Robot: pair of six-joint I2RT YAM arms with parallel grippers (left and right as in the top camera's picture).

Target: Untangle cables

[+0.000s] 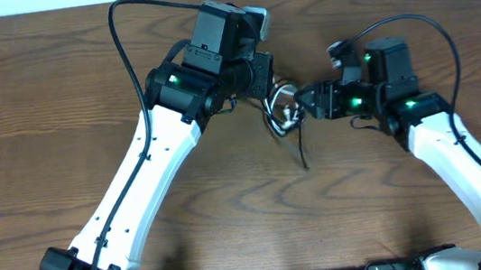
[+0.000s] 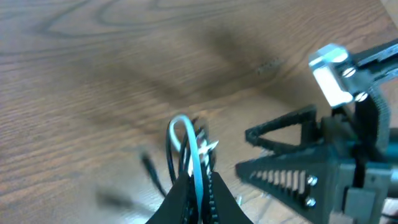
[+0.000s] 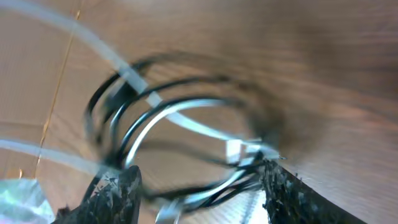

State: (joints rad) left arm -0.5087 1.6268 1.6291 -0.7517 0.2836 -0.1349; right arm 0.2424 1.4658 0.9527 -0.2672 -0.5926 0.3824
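Now, your brown wood-grain surface carries the white left arm and white right arm, which meet near its middle. Your left hand has its fingers pressed together on the tangle of thin black and white cables, a white loop and black loops standing up from its tips. Your right hand sits just beside, fingers spread wide with the coils between them, ungripped. One loose black strand trails toward the arm bases.
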